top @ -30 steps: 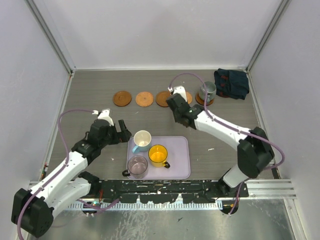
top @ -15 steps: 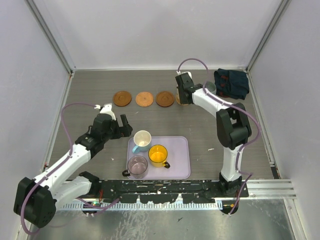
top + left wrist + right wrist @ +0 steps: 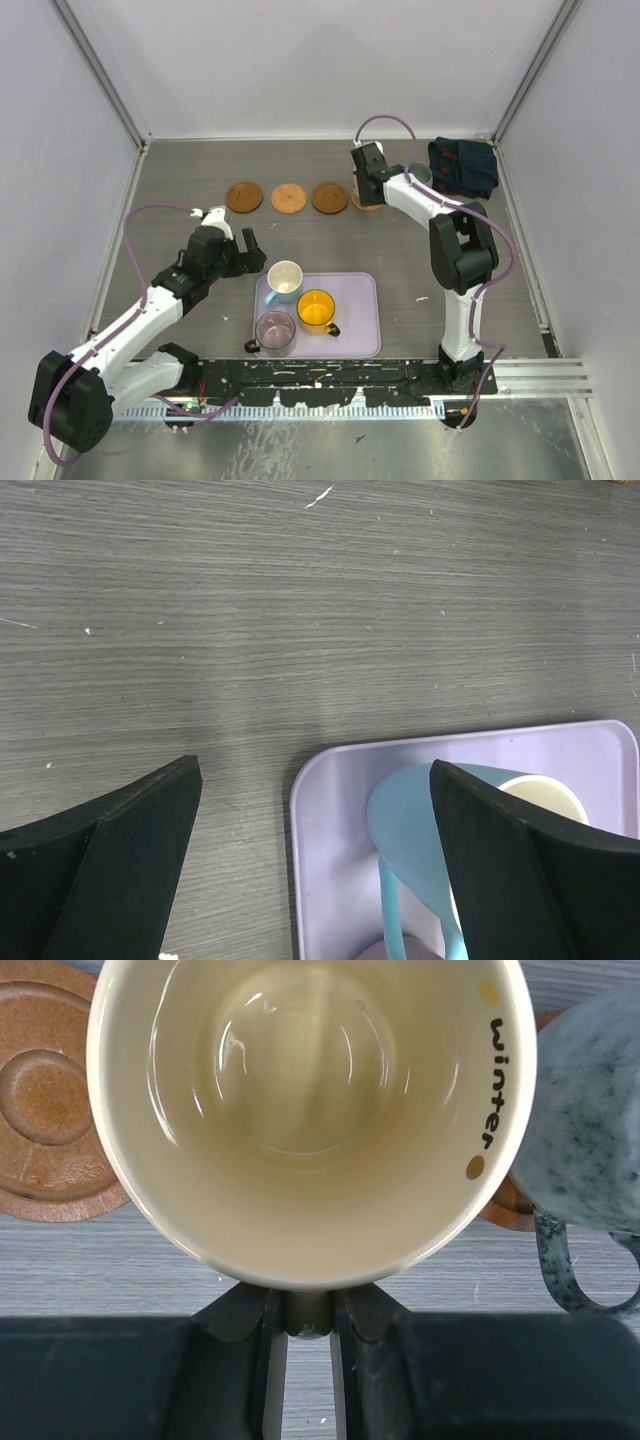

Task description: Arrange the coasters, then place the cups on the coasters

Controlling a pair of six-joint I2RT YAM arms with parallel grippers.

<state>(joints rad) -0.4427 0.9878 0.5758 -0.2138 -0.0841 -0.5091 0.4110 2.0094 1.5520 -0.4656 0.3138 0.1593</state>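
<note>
My right gripper (image 3: pixel 308 1312) is shut on the handle of the cream-yellow cup (image 3: pixel 310 1110), which bears the word "winter". That cup sits between a brown coaster (image 3: pixel 50 1130) on its left and the grey-green cup (image 3: pixel 590 1110) on its own coaster (image 3: pixel 508 1208); what lies under it is hidden. From above, three bare coasters (image 3: pixel 244 197) (image 3: pixel 288 197) (image 3: pixel 330 197) line the back, and a fourth (image 3: pixel 370 204) peeks out under the right gripper (image 3: pixel 366 180). My left gripper (image 3: pixel 312 780) stands open at the tray corner, beside the light blue cup (image 3: pixel 420 820).
The lavender tray (image 3: pixel 360 335) near the front also carries the orange-yellow cup (image 3: pixel 317 311) and the purple-grey cup (image 3: pixel 275 331). A dark folded cloth (image 3: pixel 463 166) lies at the back right, by the grey-green cup (image 3: pixel 420 174). White walls close in the table.
My right arm has swung from mid-table to the back row with the cream-yellow cup, over the fourth coaster. The left gripper has edged slightly toward the back.
</note>
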